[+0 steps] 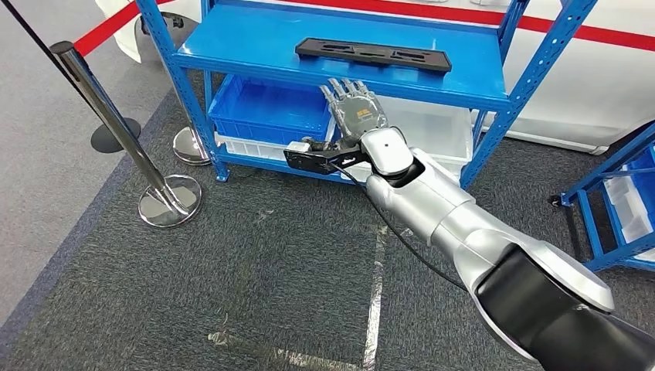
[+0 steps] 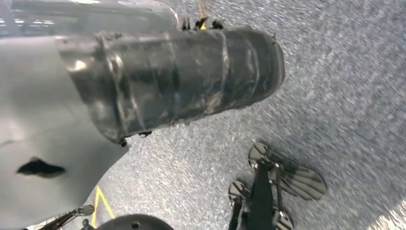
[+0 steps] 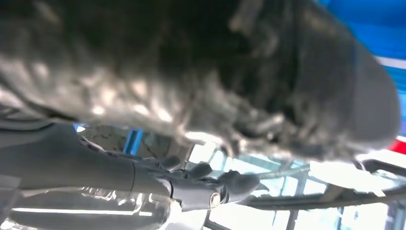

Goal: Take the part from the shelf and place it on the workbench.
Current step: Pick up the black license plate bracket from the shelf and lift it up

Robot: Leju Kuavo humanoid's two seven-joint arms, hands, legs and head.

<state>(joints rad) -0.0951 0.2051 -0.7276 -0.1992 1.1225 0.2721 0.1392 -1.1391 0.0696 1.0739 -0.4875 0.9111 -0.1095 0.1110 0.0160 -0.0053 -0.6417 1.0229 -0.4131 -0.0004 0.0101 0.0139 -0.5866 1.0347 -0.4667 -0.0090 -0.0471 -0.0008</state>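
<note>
Lying beyond the right hand (image 1: 354, 110): part (image 1: 373, 55).

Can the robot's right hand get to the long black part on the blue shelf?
Probably yes. The right hand is raised just in front of the shelf edge, fingers apart and holding nothing, and the black part lies uncovered on top, with nothing between them.

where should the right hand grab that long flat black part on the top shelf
Probably at the near long edge of the long flat black plastic part, around its middle, coming from the front of the blue metal shelf. It lies flat, lengthwise along the shelf, and the right hand is below the shelf's front edge.
</note>
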